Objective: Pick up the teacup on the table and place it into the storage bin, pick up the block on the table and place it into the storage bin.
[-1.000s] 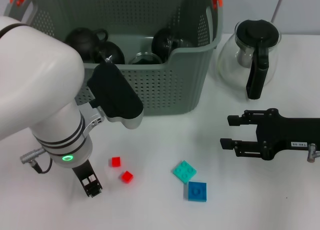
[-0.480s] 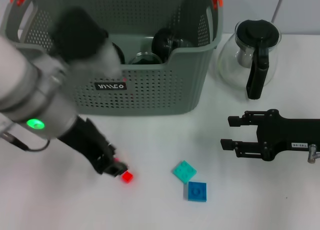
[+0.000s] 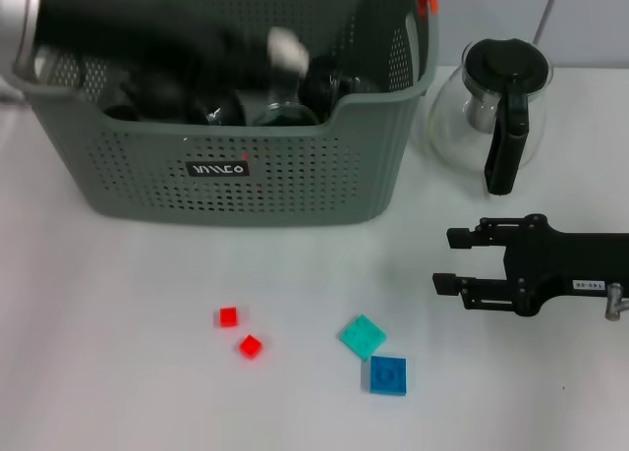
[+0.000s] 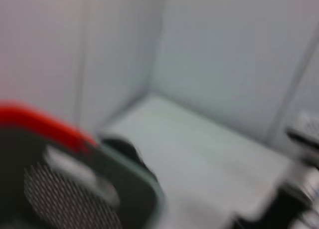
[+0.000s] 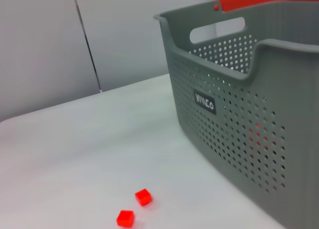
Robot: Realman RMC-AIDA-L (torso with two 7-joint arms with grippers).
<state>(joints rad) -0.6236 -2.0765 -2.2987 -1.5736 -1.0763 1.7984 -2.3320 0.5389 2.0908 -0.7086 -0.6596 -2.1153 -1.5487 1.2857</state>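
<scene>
From the head view, the left arm (image 3: 147,38) is a dark streak over the storage bin (image 3: 295,176), where black teacups (image 3: 211,107) already sit; I cannot tell what its gripper holds. On the table, two red blocks (image 3: 239,332), a teal block (image 3: 363,336) and a blue block (image 3: 387,374) remain. The right gripper (image 3: 454,259) waits beside the glass pot (image 3: 496,102), fingers wide and empty.

The left wrist view shows the bin's orange handle, the table and the walls.

The right wrist view shows both red blocks near the bin wall.

You've got a matt grey perforated plastic storage bin (image 3: 295,166) with glossy orange handle tips, a clear glass pot (image 3: 496,107) with black plastic handle — shiny. Blocks (image 3: 373,353) look like smooth plastic; the counter (image 3: 118,372) is smooth matt white.
</scene>
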